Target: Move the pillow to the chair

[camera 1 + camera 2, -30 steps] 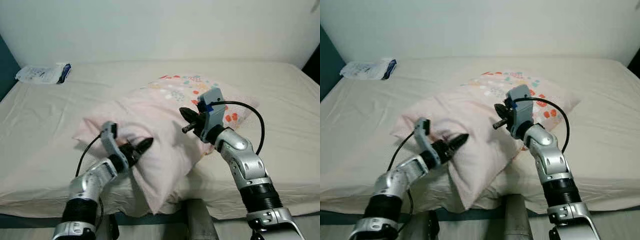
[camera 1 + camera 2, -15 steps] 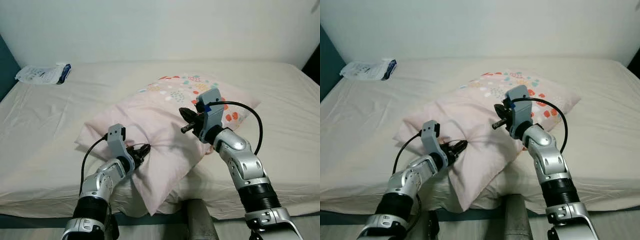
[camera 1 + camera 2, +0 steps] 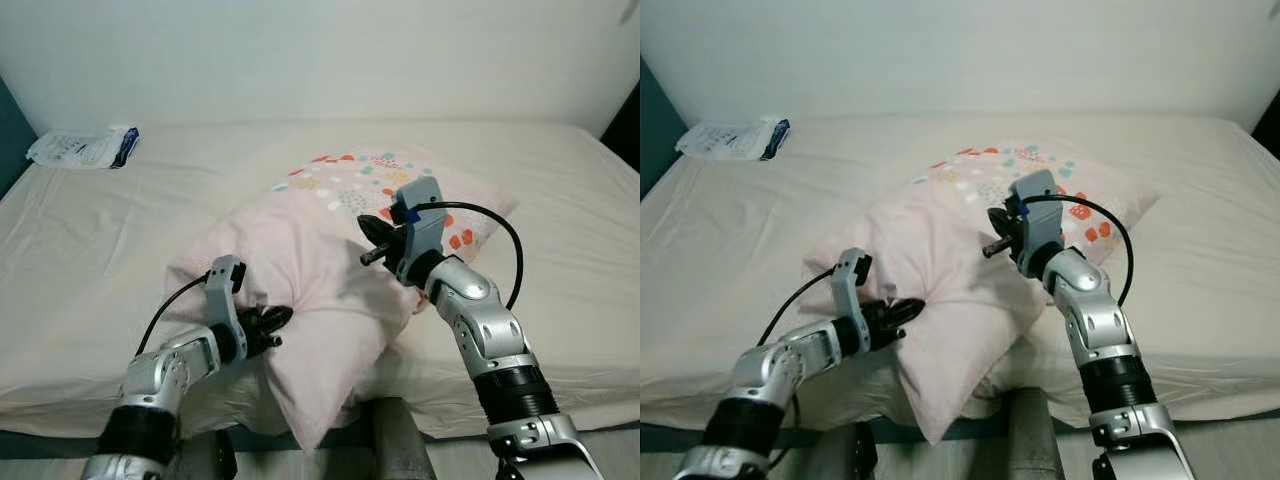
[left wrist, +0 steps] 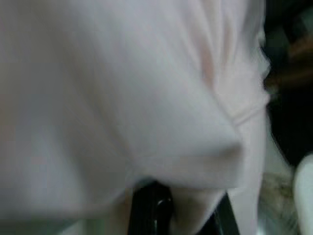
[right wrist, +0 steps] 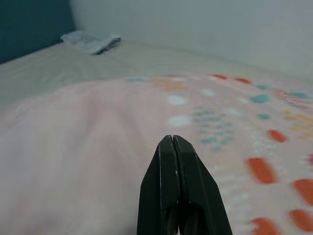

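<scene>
A pink pillow point(image 3: 340, 250) with coloured dots at its far end lies on the bed point(image 3: 120, 230), its near left part bunched up. My left gripper point(image 3: 274, 322) is at the pillow's near left side, shut on a fold of its cloth. In the left wrist view the pink cloth point(image 4: 127, 98) drapes over the black fingers point(image 4: 151, 208). My right gripper point(image 3: 368, 236) hovers just over the middle of the pillow. Its fingers point(image 5: 172, 161) are pressed together with nothing between them.
A white plastic packet point(image 3: 82, 147) lies at the bed's far left corner. A pale wall point(image 3: 320, 50) stands behind the bed and a dark teal panel point(image 3: 8, 135) at its left. The bed's near edge point(image 3: 580, 415) runs close below my arms.
My left gripper has drawn back toward the bed's near edge and closed on the pillow's cloth, bunching that side up. The right arm has hardly moved.
</scene>
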